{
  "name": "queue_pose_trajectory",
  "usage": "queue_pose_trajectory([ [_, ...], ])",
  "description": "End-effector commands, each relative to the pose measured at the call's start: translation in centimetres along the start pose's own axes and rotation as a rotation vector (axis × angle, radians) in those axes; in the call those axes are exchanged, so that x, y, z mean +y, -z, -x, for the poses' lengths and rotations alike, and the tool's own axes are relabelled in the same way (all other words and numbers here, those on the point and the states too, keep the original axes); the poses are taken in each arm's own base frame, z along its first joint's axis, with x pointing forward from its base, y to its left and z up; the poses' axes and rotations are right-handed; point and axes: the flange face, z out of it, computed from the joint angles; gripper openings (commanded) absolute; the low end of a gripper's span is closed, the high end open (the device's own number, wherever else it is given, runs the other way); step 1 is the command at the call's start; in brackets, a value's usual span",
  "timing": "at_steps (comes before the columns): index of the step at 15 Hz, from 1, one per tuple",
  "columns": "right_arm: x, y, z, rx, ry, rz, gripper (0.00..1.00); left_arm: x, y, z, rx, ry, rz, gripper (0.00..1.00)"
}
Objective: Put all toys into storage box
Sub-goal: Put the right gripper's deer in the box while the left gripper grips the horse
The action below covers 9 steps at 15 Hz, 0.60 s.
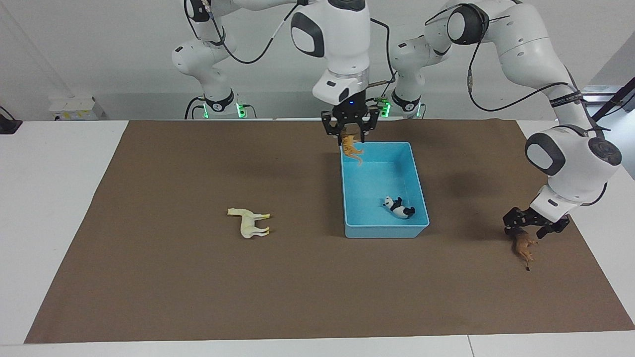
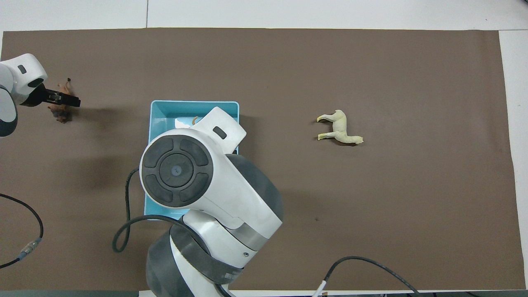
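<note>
My right gripper (image 1: pixel 351 139) is shut on the orange striped tiger (image 1: pixel 351 148), which hangs over the robot-side end of the light blue storage box (image 1: pixel 387 231). In the overhead view the right arm covers most of the box (image 2: pixel 194 102); only the tiger's tail (image 2: pixel 194 120) shows. The black-and-white panda (image 1: pixel 398 207) lies in the box. The cream-white horse (image 1: pixel 250 222) (image 2: pixel 340 130) lies on its side toward the right arm's end. My left gripper (image 1: pixel 531 231) (image 2: pixel 66 100) is open and low over the brown lion (image 1: pixel 524 247) (image 2: pixel 62 115), its fingers at the lion's robot-side end.
A brown mat (image 1: pixel 198 277) covers the table, with bare white table (image 1: pixel 49 198) around it. The right arm's elbow and cable (image 2: pixel 123 231) hang over the middle of the mat near the robots.
</note>
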Motion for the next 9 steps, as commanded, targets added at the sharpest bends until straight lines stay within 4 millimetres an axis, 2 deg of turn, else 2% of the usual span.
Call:
queue_pose_trajectory([
  [1,-2.6,-4.4,0.1,0.06,-0.002,-0.011,0.0,-0.9,-1.4,1.2,0.003,0.001,-0.012,1.0],
  [2,-2.3,-5.0,0.2,0.05,-0.002,0.0,0.07,-1.4,-1.3,1.5,0.005,0.01,-0.015,1.0],
  [3,-2.4,-5.1,0.5,0.036,-0.014,0.007,0.99,-1.7,-1.3,1.6,0.006,0.013,-0.017,1.0],
  [6,-1.9,-4.6,0.9,-0.01,-0.128,0.072,1.0,-1.9,-2.3,1.7,0.011,0.018,-0.02,1.0],
  [8,-0.3,-4.1,0.1,-0.038,-0.16,0.108,1.0,-2.0,-3.1,2.3,0.011,0.026,-0.022,1.0],
  [9,1.3,-1.9,-0.9,-0.038,-0.184,0.114,1.0,-2.9,-3.4,3.0,0.006,0.042,-0.022,1.0],
])
